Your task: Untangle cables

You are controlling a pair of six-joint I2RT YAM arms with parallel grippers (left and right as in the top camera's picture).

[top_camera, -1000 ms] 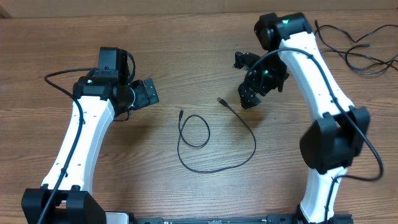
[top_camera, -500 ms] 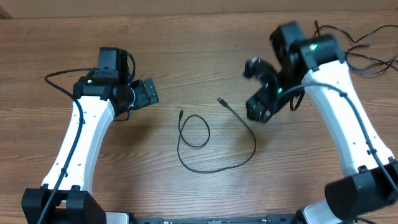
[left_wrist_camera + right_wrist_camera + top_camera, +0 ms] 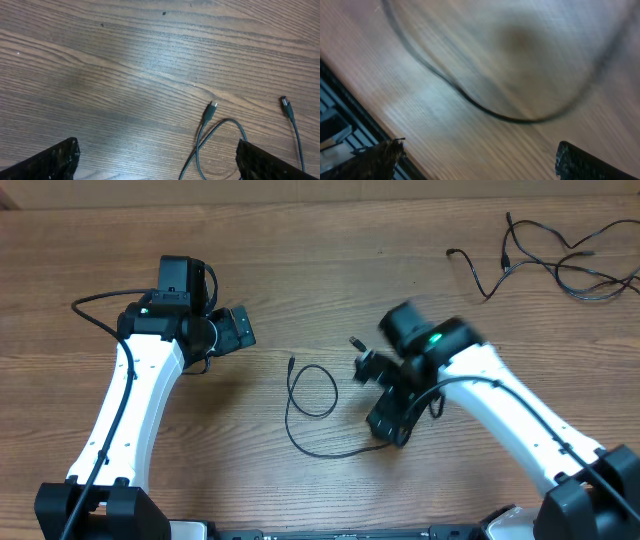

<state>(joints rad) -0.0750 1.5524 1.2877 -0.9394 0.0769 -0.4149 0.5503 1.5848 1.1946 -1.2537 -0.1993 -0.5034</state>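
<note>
Thin black cable curls on grainy wood table — both jaws released, empty.

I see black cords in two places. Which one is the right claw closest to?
The single looped cable mid-table: the right gripper hovers open right over its curve. The tangled cables lie apart at the far right corner.

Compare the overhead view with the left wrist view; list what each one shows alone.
Only overhead: the left arm, the right arm, and the other cables in the far right corner. Only left wrist: fine grain and dark specks in the wood. Both: the looped cable with its two plugs, lying on the wooden table.
</note>
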